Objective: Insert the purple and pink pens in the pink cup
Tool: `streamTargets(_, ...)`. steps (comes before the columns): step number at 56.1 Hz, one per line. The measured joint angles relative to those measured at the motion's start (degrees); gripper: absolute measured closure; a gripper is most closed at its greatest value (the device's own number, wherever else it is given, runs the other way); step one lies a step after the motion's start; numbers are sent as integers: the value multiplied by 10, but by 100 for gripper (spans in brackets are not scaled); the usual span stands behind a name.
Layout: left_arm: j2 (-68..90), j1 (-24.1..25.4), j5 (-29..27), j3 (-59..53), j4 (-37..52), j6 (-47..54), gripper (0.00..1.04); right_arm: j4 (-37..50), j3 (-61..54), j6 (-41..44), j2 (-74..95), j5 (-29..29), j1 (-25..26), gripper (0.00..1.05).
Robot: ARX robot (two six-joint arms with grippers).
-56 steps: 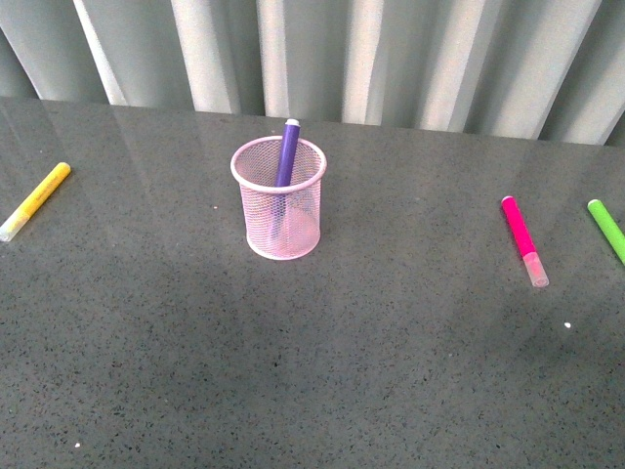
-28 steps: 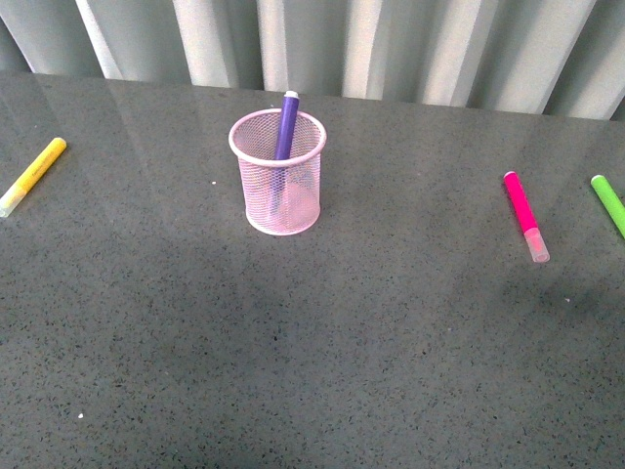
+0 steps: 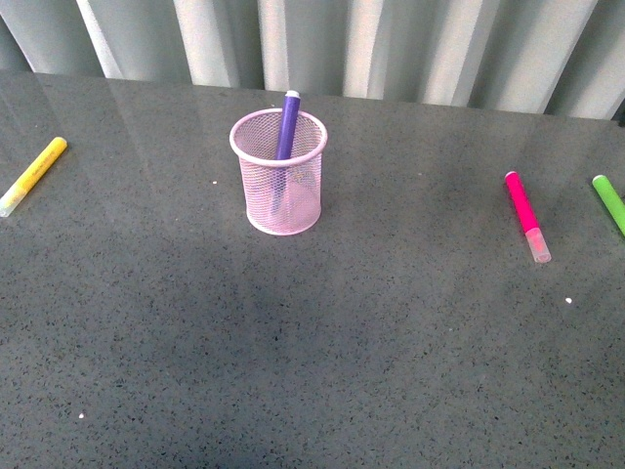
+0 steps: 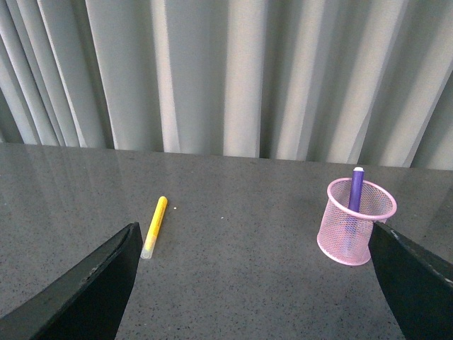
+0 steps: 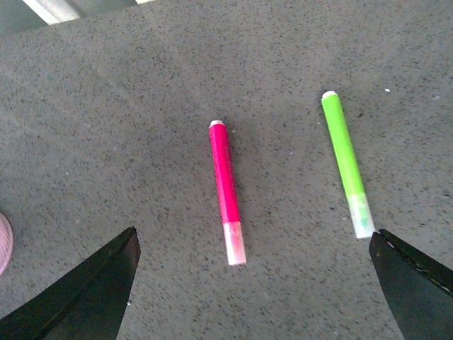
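- Four markers show on the dark speckled worktop (image 3: 312,371), one of them inside the cup.
- The yellow marker (image 3: 32,176) lies flat by the left edge, its pale cap pointing to the near-left.
- The left gripper (image 4: 253,234) shows only in its wrist view. Its jaws are spread wide with nothing between them, and it is clear of the worktop.
- The pink cup (image 3: 256,195) stands upright left of the middle, toward the far edge.
- The purple pen (image 3: 286,127) stands inside the cup, leaning on the far side of the rim with its pale tip above it.
- The pink pen (image 3: 525,215) lies flat toward the right edge, well apart from the cup, its translucent cap pointing to the near edge.
- The green marker (image 3: 609,203) lies near the pink pen at the right edge, roughly parallel to it.
- The right gripper (image 5: 253,234) hangs over these two markers with its jaws wide apart, holding nothing. The pink pen lies between its dark fingers (image 5: 78,297).
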State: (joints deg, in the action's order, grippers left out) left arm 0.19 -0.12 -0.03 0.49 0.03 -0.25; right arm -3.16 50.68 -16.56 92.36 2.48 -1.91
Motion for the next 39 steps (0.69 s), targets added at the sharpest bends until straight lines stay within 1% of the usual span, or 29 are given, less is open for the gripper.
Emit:
streamTargets(11, 0, 0, 0, 0, 0, 0, 7, -85, 137, -67, 101, -50, 0, 7)
streamTargets(21, 0, 0, 0, 0, 0, 0, 7, -113, 203, -70, 156, -41, -1, 7)
streamTargets(39, 0, 0, 0, 0, 0, 0, 7, -139, 271, -17, 240, -10, -10, 7)
